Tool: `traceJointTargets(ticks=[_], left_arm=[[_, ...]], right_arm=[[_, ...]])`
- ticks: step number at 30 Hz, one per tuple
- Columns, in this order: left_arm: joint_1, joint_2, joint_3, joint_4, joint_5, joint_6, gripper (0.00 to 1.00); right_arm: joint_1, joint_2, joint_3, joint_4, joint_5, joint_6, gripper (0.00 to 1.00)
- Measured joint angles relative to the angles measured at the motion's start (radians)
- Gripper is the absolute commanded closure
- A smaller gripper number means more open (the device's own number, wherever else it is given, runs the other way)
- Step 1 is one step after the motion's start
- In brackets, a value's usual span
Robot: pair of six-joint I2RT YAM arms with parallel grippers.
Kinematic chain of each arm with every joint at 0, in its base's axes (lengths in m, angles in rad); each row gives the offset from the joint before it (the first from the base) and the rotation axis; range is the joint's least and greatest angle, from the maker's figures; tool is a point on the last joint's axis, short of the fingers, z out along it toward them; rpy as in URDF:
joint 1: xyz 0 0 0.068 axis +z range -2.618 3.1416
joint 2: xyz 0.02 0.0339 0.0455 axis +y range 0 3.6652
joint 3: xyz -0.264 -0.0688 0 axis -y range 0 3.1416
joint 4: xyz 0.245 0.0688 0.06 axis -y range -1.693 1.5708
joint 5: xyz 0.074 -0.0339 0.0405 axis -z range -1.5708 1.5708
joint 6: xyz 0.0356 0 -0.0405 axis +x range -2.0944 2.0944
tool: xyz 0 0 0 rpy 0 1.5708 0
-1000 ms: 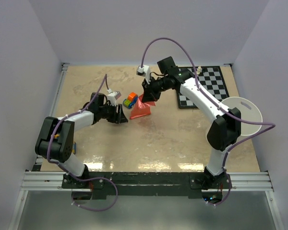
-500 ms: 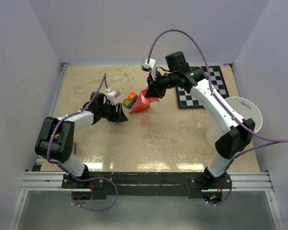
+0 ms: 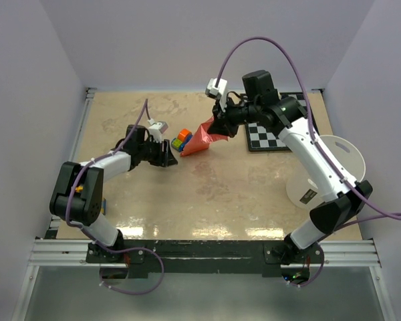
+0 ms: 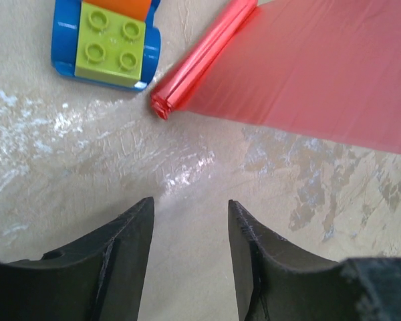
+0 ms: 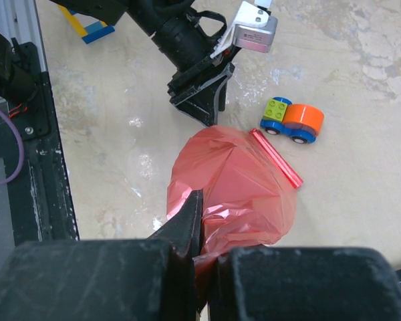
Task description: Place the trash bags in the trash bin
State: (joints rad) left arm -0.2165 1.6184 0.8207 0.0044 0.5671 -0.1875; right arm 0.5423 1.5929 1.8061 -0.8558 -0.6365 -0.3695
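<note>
**Left arm** (image 3: 105,162), white and black, six-jointed: is lying low, its upper link folding back over its base and its forearm stretching toward the thin translucent red-pink plastic film bag (image 3: 202,141) from the bag's left.

**Left gripper** (image 4: 190,206), black, two-fingered: is pointing at the bag's rolled edge, stopping short of it. Its jaws are standing apart with nothing between them.

**Right arm** (image 3: 315,159), white and black: is arching high and reaching across to the bag from its right, with the wrist angling downward.

**Right gripper** (image 3: 220,126), black: is pinching the bag's upper fold, jaws pressing together on the film and holding that end raised.
</note>
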Motion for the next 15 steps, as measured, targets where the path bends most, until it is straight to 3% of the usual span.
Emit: traceJointTargets(ticks=[15], left_arm=[[0.000,0.084,0.114,-0.014,-0.031,0.016,0.49]], right_arm=[[0.000,-0.095,0.027,0.022,0.031,0.068,1.00]])
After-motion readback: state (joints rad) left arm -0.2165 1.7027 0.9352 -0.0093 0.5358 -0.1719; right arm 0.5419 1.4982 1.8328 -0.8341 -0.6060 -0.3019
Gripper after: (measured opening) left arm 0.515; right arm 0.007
